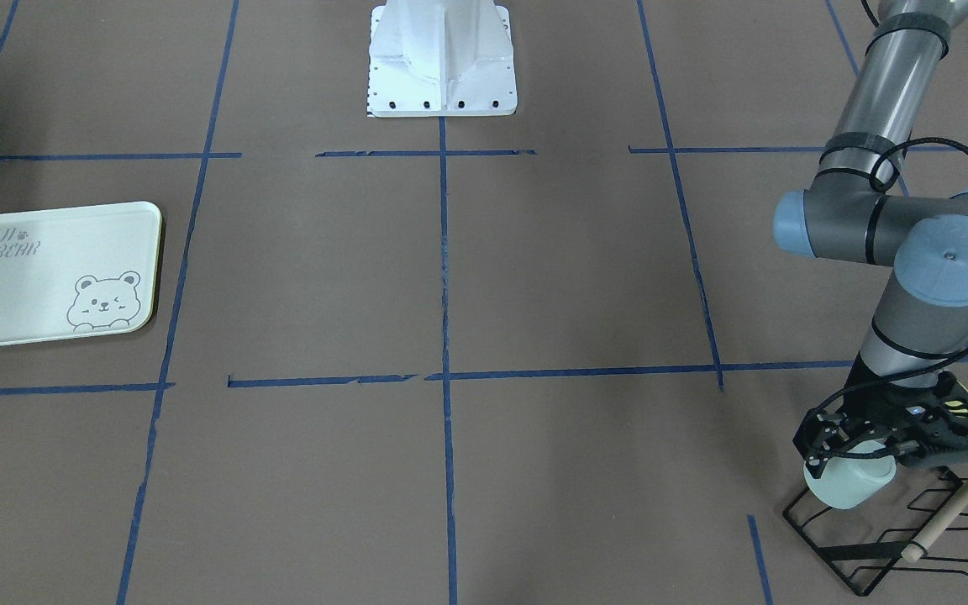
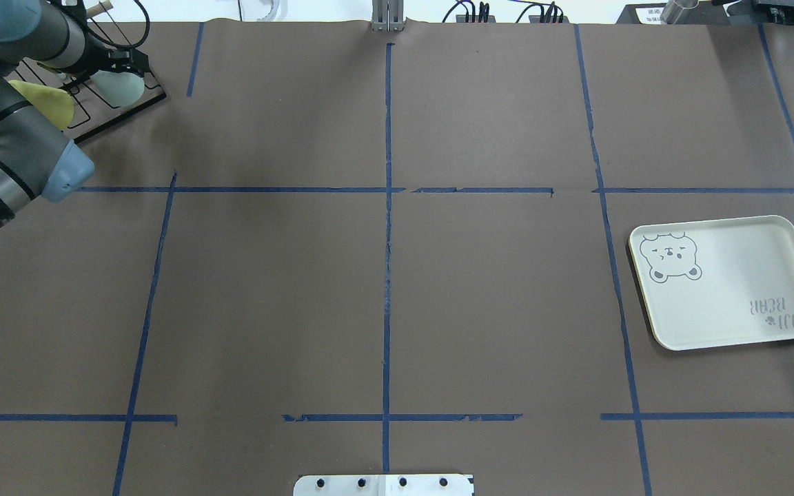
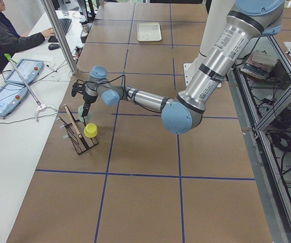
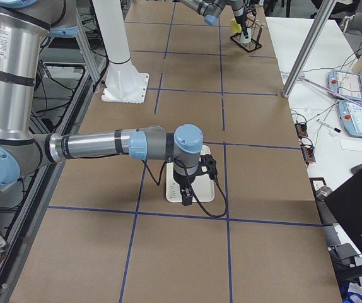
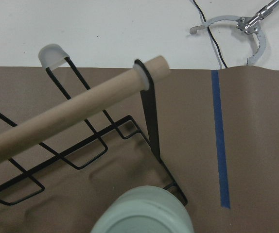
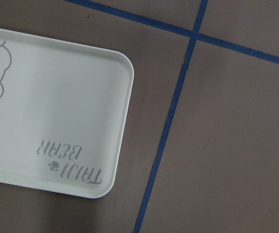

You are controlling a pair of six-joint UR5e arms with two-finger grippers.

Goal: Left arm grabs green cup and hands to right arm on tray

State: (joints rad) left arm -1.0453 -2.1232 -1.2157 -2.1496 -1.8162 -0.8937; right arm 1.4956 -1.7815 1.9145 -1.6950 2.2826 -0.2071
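One green cup (image 1: 850, 488), not yet in grip of left pincer (image 1: 854, 455); one tray (image 1: 26, 286); right pincer (image 4: 185, 200), state unclear.

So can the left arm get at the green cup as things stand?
Likely yes: the left gripper is right at the green cup on the rack; the rod and yellow cup sit beside it, not between.

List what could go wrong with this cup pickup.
1. The green cup sits on the wire rack beside the wooden dowel; lifting may snag either.
2. The yellow cup is close by; the left gripper could knock it.
3. The tray lies across the table: long carry.
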